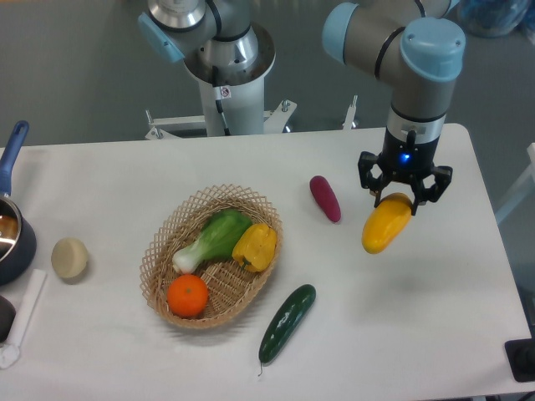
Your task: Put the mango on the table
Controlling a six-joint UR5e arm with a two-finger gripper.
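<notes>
The mango (385, 225), yellow shading to orange at its upper end, hangs tilted above the right part of the white table (435, 334). My gripper (405, 200) is shut on the mango's upper orange end, its black fingers on either side of it. A faint shadow lies on the table below and right of the fruit, so the mango is off the surface.
A purple vegetable (325, 198) lies left of the mango. A wicker basket (159, 259) holds a yellow bell pepper (254, 247), an orange (187, 296) and a leafy green (213, 238). A cucumber (287, 322) lies in front. A pot (12, 234) and a pale round item (70, 257) sit at the left.
</notes>
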